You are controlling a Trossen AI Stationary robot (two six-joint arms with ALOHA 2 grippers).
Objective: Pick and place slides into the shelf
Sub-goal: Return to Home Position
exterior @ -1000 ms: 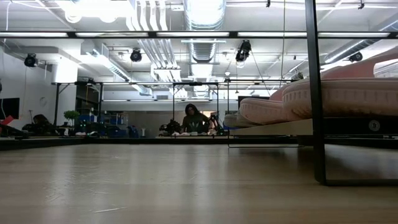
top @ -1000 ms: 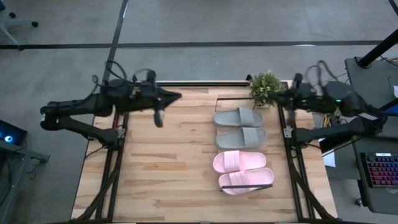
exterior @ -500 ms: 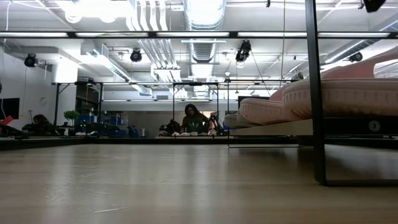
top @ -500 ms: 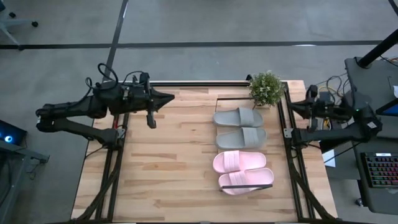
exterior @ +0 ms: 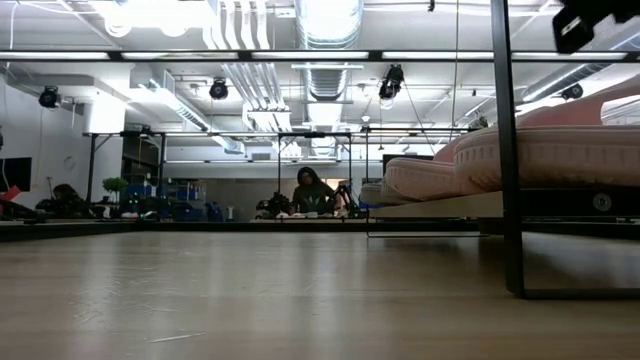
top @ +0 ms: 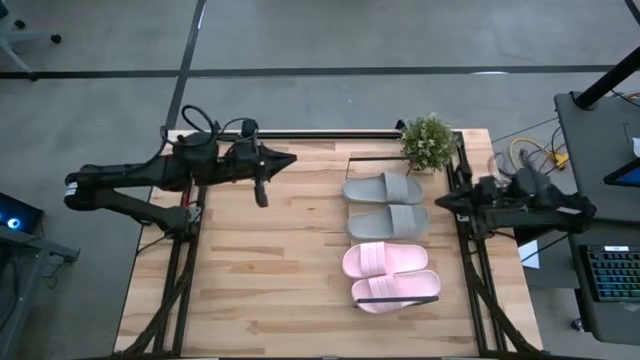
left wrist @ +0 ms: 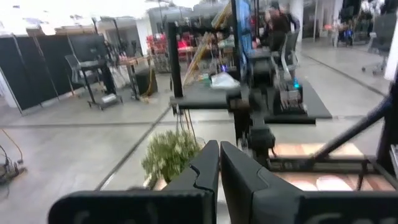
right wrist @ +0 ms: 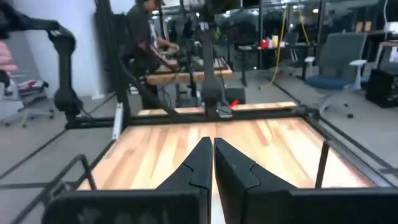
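Pink slides lie nearest on the shelf, grey-green slides just beyond — all four placed. They look light and squashy, best pinched across the wide strap. Farther off, the left pincer hovers over the open tabletop and the right pincer at its right edge — both clenched on nothing.

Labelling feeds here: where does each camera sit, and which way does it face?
High: overhead, facing straight down on the table; both arms show.
Low: table-top height, level across into the room; pink slides close.
Left wrist: past the left hand toward the plant.
Right wrist: past the right hand across the table.
Shared: high and left wrist both show the plant.
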